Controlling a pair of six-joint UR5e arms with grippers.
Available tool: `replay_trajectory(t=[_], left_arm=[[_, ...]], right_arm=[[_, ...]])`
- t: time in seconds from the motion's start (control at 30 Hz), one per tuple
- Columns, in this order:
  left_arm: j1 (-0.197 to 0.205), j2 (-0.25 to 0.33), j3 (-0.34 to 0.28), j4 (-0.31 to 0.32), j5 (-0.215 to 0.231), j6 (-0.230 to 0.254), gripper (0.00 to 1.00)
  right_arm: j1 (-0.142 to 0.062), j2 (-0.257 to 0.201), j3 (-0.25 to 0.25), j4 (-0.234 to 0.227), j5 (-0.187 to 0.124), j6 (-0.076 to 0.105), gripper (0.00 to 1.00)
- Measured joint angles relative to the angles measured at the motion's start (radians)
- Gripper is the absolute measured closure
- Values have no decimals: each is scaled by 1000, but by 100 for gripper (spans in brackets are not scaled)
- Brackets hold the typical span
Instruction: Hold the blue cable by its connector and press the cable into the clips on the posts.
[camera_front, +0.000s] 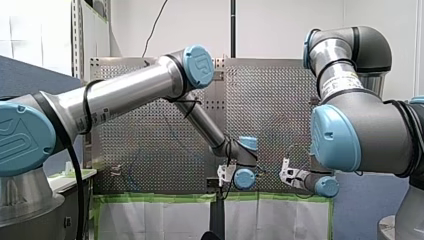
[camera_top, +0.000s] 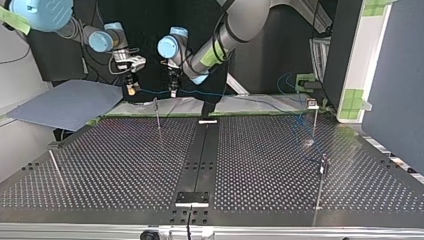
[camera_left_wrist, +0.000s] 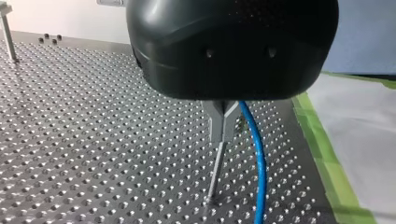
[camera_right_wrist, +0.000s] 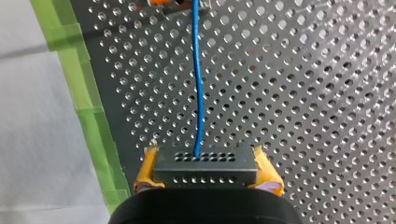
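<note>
My right gripper (camera_right_wrist: 205, 164) is shut, its yellow pads (camera_right_wrist: 145, 170) clamping the dark connector (camera_right_wrist: 205, 171). The blue cable (camera_right_wrist: 198, 93) runs straight ahead from the connector over the perforated plate. In the top view the cable (camera_top: 235, 96) stretches from my right gripper (camera_top: 131, 90) past my left gripper (camera_top: 173, 91) toward the view's right. My left gripper (camera_left_wrist: 223, 123) is shut, its metal tips together directly over a thin post (camera_left_wrist: 215, 172). The cable (camera_left_wrist: 258, 163) hangs close beside those tips. In the front view both grippers (camera_front: 223, 175) (camera_front: 286, 171) sit low at the plate's edge.
More thin posts (camera_top: 158, 115) (camera_top: 314, 120) (camera_top: 322, 182) (camera_top: 55, 167) stand across the perforated table (camera_top: 125, 165). Green tape (camera_left_wrist: 322, 149) and a white sheet (camera_right_wrist: 42, 116) border the plate's edge. A blue-grey sheet (camera_top: 70, 105) lies at the top view's left.
</note>
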Motion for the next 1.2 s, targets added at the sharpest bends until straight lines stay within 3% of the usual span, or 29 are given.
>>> replay_trajectory(t=[0.33,0.57,0.83,1.0,1.2], left_arm=[[12,-14,54,30,13,-14,100],[4,-62,111,-8,24,-21,100],[-4,-106,183,-35,32,-48,100],[-3,-108,200,-26,44,-61,100],[1,-110,206,-20,53,-70,100]], right_arm=[[-21,11,-39,-14,-4,34,100],[-46,13,-73,2,-4,64,100],[-58,15,-80,7,-2,70,100],[-63,30,-90,13,0,59,100],[-66,76,-133,55,19,15,100]])
